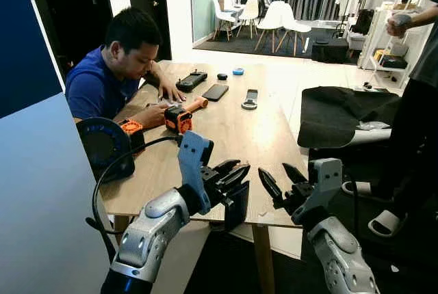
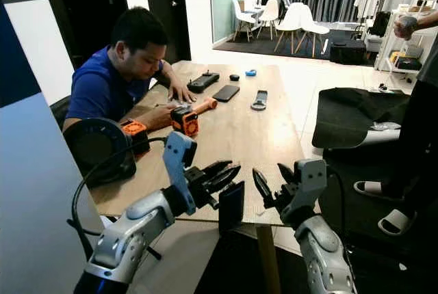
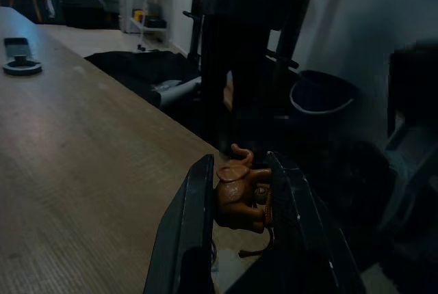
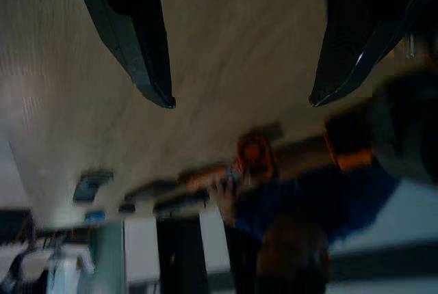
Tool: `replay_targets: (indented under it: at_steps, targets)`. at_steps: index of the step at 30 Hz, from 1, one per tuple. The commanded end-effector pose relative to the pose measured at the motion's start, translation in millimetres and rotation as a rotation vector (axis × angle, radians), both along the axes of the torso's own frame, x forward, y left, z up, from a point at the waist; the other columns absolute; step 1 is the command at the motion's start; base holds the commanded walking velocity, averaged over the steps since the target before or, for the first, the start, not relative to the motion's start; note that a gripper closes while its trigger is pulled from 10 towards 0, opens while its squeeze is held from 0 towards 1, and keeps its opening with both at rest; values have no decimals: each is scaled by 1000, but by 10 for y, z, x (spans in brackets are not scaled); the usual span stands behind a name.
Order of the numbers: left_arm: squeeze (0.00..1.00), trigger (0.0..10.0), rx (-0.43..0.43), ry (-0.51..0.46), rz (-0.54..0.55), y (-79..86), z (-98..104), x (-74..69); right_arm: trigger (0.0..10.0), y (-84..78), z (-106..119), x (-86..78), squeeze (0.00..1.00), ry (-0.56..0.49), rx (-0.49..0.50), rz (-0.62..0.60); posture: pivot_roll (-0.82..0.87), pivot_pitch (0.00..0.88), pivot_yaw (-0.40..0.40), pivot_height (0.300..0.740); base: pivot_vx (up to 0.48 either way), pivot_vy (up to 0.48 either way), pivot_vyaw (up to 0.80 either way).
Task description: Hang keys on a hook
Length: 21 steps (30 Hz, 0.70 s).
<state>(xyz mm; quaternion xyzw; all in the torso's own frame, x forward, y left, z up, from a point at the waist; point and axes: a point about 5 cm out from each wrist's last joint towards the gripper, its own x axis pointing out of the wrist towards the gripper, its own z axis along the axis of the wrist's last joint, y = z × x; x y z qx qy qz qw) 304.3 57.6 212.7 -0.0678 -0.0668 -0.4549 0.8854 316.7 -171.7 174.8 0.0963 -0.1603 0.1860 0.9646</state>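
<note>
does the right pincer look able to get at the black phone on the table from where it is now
Probably not without moving closer. The right pincer hangs open at the table's near edge, while the black phone lies far up the top, near the seated person. The wood between looks bare, so only the distance hinders.

From the head I look forward and down along the wooden desk (image 1: 233, 130), both eyes sharing the seated person (image 1: 120, 68) on the left and the far chairs (image 2: 301, 27). My left wrist camera sits close behind its fingers (image 3: 185, 232), facing along the desk's right edge. My right wrist camera, blurred, looks across the same desk toward that person (image 4: 301, 239).
</note>
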Motion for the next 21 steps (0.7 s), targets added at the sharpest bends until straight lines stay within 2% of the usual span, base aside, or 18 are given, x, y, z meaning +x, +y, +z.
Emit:
replay_targets:
  at_steps: [1, 5, 9, 11, 12, 16, 19, 21]
  targets:
    - [0, 10000, 20, -4, -24, 20, -6, -33, 10000, -79, 133, -36, 0, -84, 43, -31, 45, 61, 30, 740, 0, 0, 0]
    - [0, 10000, 20, -4, -33, 16, -1, -36, 10000, -133, 159, -32, 0, -97, 55, -62, 44, 60, 30, 740, 0, 0, 0]
    - [0, 10000, 19, -5, -44, 7, 2, -41, 10000, -227, 75, 21, 0, -28, 35, -121, 42, 59, 31, 740, 0, 0, 0]
    - [0, 10000, 18, -5, -71, -6, 7, -63, 10000, -295, -61, 82, 0, 62, -12, -159, 43, 58, 30, 740, 0, 0, 0]
    - [0, 10000, 19, -5, -77, -8, 8, -67, 10000, -306, -83, 91, 0, 73, -16, -162, 44, 58, 30, 740, 0, 0, 0]
    - [0, 10000, 18, -1, -107, -13, 4, -94, 10000, -345, -104, 109, 0, 82, -15, -176, 46, 58, 28, 740, 0, 0, 0]
    - [0, 10000, 36, 9, -176, -10, -40, -160, 10000, -408, -75, 131, 0, 74, 2, -192, 47, 57, 25, 740, 0, 0, 0]
    - [0, 10000, 36, 9, -176, -10, -40, -160, 10000, -408, -75, 131, 0, 74, 2, -192, 47, 57, 25, 740, 0, 0, 0]
